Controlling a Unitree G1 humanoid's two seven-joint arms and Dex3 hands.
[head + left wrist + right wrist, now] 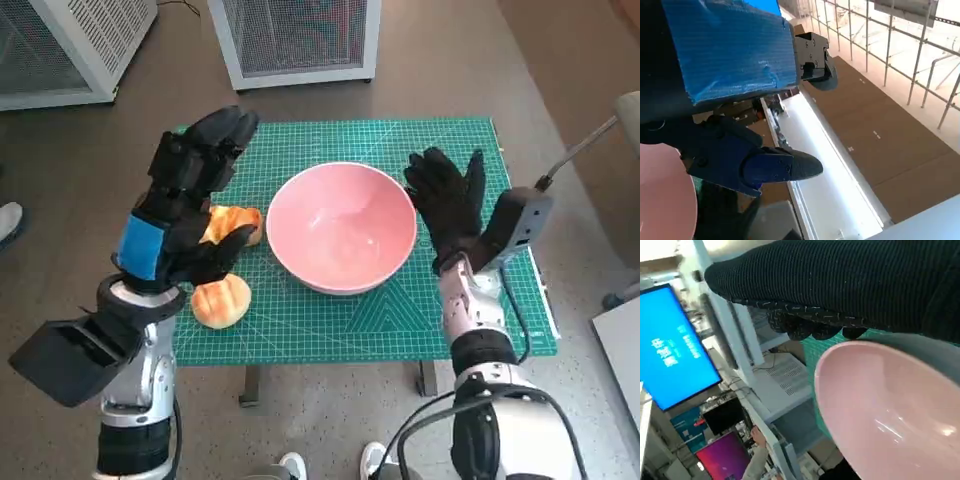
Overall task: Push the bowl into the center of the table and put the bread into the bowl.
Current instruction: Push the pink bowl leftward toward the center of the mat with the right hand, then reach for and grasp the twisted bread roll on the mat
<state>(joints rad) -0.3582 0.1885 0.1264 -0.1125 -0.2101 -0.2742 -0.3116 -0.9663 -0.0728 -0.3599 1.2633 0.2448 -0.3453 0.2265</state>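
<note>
Bowl near desk centre; both hands spread, empty. Lower left fingers onto bread at 8 o'clock.

Robotics lab, blue display screens, perforated equipment cabinets, cutting-mat table

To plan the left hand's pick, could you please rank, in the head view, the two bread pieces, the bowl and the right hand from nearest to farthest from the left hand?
1. Upper bread, partly hidden under the left hand.
2. Lower bread, near the table's front edge.
3. Pink bowl, at the table's middle.
4. Right hand, beyond the bowl.
</note>
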